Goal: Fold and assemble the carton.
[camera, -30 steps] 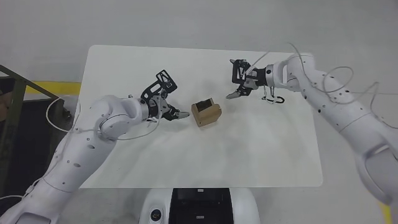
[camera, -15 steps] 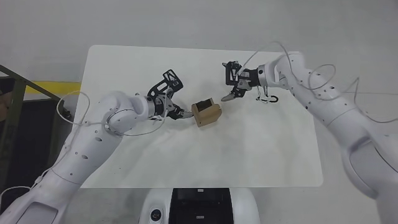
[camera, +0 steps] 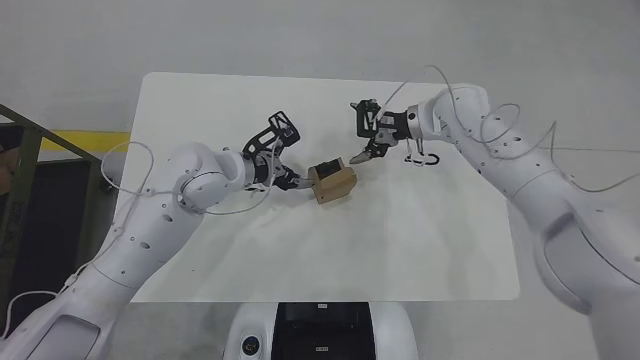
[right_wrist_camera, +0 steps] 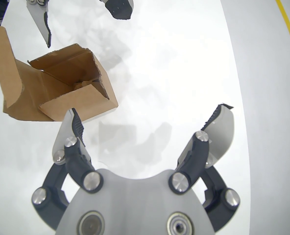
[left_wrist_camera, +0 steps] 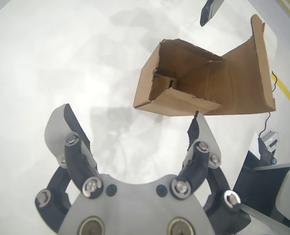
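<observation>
A small brown carton stands near the middle of the white table, its top open and its lid flap standing up. In the left wrist view the carton shows its hollow inside, and my left gripper is open, one fingertip almost at the carton's near side flap. My right gripper is open too, one fingertip close against the carton on its opposite side. From above, the left gripper and the right gripper flank the carton.
A black cable loop hangs by the right wrist. A dark metal frame stands off the table's left edge. A yellow floor line runs beyond the table edge. Bare table surface lies in front of the carton.
Both grippers have closed in on the carton from either side; the left one moved right, the right one moved left and down. The carton has stayed in place.
</observation>
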